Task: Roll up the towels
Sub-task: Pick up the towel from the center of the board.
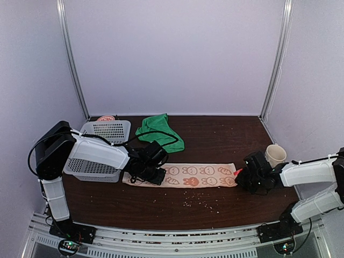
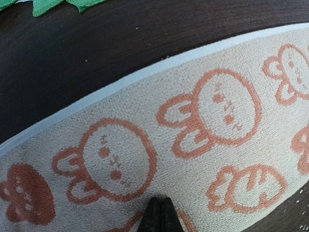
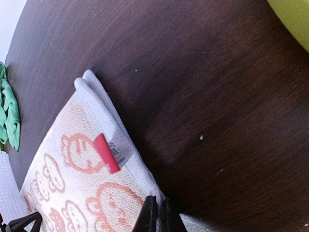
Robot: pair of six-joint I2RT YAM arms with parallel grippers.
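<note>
The pinkish-beige printed towel point(image 1: 199, 176) lies flat as a long strip across the dark table, orange figures up. It fills the left wrist view point(image 2: 193, 159). My left gripper point(image 1: 156, 174) is at its left end, fingertips shut together and resting on the cloth point(image 2: 159, 205). My right gripper point(image 1: 240, 174) is at the right end, shut on the towel's corner edge point(image 3: 158, 208), next to a red tag point(image 3: 106, 153). The green towel point(image 1: 160, 132) lies crumpled behind, apart from both grippers; its edge shows in the left wrist view point(image 2: 53, 4) and the right wrist view point(image 3: 9, 116).
A white perforated basket point(image 1: 102, 148) stands at the left, under the left arm. A pale cup point(image 1: 276, 155) stands just behind the right gripper. Small crumbs point(image 1: 201, 201) are scattered in front of the towel. White walls close in the back and sides.
</note>
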